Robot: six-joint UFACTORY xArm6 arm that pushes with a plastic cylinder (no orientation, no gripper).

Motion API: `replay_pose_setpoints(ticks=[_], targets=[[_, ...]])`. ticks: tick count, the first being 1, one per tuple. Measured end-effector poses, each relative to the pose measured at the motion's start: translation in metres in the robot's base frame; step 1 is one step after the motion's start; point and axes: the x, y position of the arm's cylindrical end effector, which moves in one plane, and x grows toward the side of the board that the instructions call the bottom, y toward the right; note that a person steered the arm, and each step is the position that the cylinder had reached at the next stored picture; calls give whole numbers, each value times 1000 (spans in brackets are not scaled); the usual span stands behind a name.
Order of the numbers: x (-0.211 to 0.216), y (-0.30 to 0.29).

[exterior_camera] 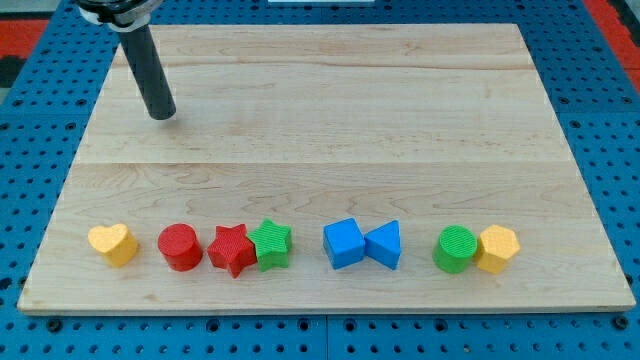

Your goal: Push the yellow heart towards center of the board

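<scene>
The yellow heart (113,243) lies at the view's bottom left of the wooden board (330,110), first in a row of blocks. My tip (163,116) rests on the board near the view's top left, well above the heart and slightly to its right, touching no block.
To the right of the heart along the bottom row: a red cylinder (180,247), a red star (232,249) touching a green star (271,244), a blue cube (344,243) touching a blue triangle (385,245), a green cylinder (456,249) touching a yellow hexagon (497,248).
</scene>
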Motion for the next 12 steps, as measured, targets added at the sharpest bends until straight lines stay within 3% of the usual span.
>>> replay_pose_setpoints(ticks=[1,3,5,6,7,9,11,12], targets=[[34,-4],[156,-101],[187,-36],[220,-40],[224,-18],[151,13],[103,161],[98,181]])
